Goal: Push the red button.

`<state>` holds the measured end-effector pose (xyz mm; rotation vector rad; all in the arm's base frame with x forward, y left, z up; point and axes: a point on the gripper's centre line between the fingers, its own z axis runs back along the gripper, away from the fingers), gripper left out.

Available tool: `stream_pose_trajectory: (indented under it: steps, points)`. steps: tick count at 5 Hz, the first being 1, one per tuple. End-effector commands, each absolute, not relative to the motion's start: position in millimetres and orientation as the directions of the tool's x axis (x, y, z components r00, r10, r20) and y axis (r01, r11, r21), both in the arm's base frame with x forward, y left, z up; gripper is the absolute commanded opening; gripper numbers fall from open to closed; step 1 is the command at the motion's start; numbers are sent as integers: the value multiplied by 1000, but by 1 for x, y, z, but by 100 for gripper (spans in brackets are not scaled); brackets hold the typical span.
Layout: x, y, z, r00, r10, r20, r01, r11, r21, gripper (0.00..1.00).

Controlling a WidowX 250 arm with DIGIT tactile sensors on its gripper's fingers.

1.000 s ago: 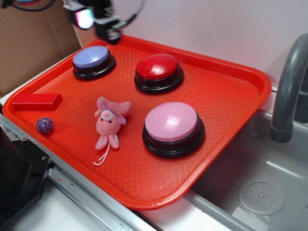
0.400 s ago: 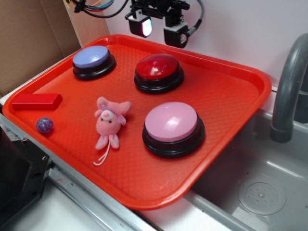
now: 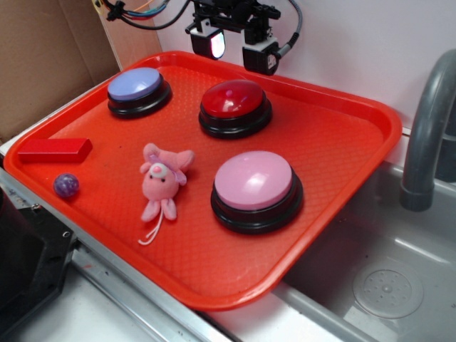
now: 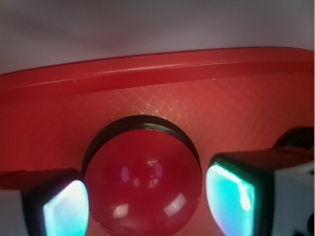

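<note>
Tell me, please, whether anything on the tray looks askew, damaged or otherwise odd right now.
Nothing stands out. The red button sits upright and intact on the tray, the open gripper above it; the pink plush simply lies flat.

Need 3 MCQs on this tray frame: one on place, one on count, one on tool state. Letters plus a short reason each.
1. Where is the tool?
A. above the red button
B. over the pink button
C. beside the purple ball

2. How many dome buttons sit on the tray?
A. two
B. three
C. four

3. What state is the tool in?
A. shut on the plush toy
B. shut, empty
C. open, empty

Key:
1 A: it hangs above the red button.
2 B: the blue button, the red one and the pink button.
3 C: the wrist view shows the fingers apart, with the red dome showing between them.
</note>
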<state>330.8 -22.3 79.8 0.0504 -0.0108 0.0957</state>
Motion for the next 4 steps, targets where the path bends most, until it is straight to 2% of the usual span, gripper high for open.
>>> stream_pose_trajectory:
  steps: [1,2,3,4]
  points:
    - [303,-15,78,990,98,101,-104,993,55,100]
    - [306,-10,77,989,77,130,-85,994,61,100]
    - [323,-13,70,994,37,108,-43,998,55,100]
    - [304,-18,121,989,-13,149,8,999,36,100]
